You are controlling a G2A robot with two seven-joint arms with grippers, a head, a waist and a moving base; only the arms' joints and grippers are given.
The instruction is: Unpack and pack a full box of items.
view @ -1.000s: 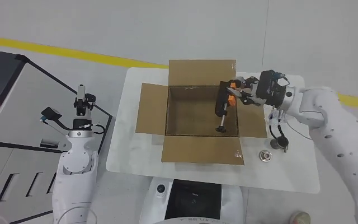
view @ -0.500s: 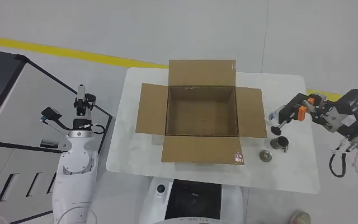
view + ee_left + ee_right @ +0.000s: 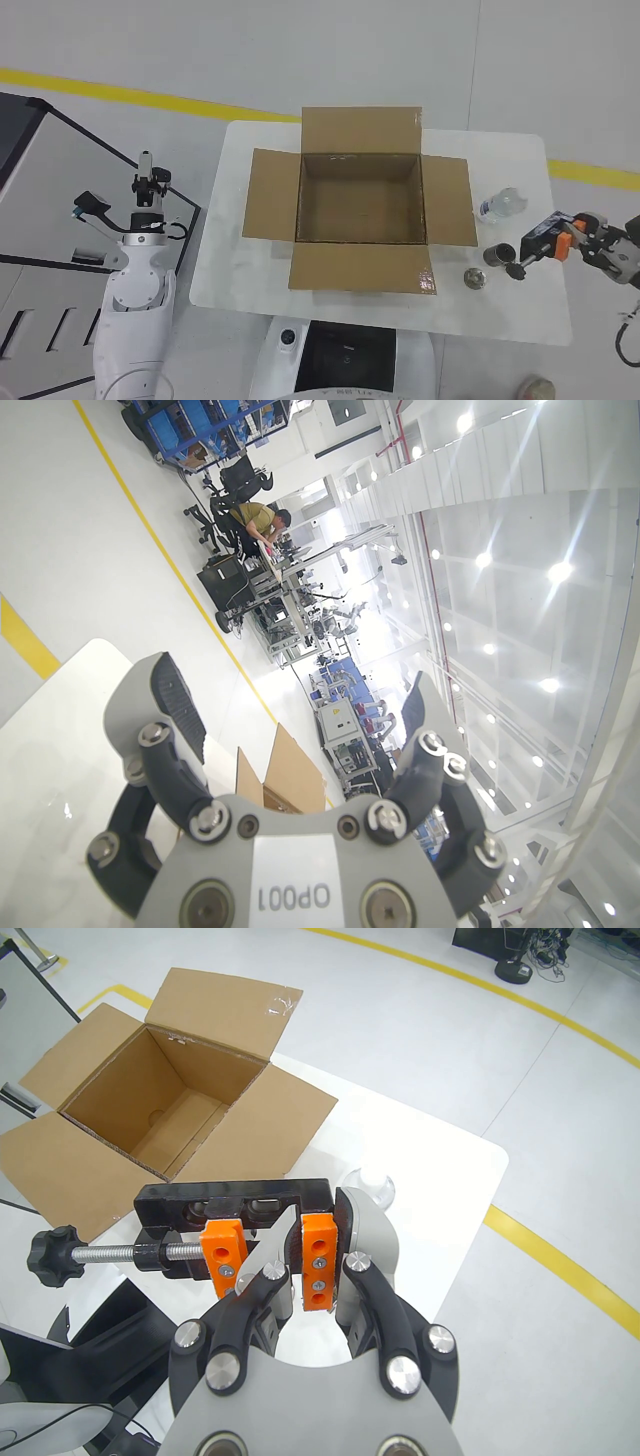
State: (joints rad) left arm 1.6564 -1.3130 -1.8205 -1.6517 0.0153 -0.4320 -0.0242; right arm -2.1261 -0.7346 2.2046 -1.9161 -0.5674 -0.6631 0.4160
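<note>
I had the right tool (image 3: pixel 316 1220) closed on an orange block of the black clamp (image 3: pixel 235 1195), holding it above the table's (image 3: pixel 500 312) edge at about 4 o'clock from the box (image 3: pixel 362 198). Between clamp and box, a metal mug and a small round metal piece (image 3: pixel 475 278) stood on the table, one just beside the clamp's screw knob. A clear bottle (image 3: pixel 500 205) lay at 3 o'clock from the box, near its side flap. The box sat mid-table with all four flaps folded out. My left tool (image 3: pixel 295 700) hung open and holding nothing, off the table at 9 o'clock and well apart from everything. The table was white with rounded corners, on a pale grey floor (image 3: pixel 150 50) crossed by a yellow line (image 3: pixel 130 96). Beyond was a bright hall with ceiling lights.
</note>
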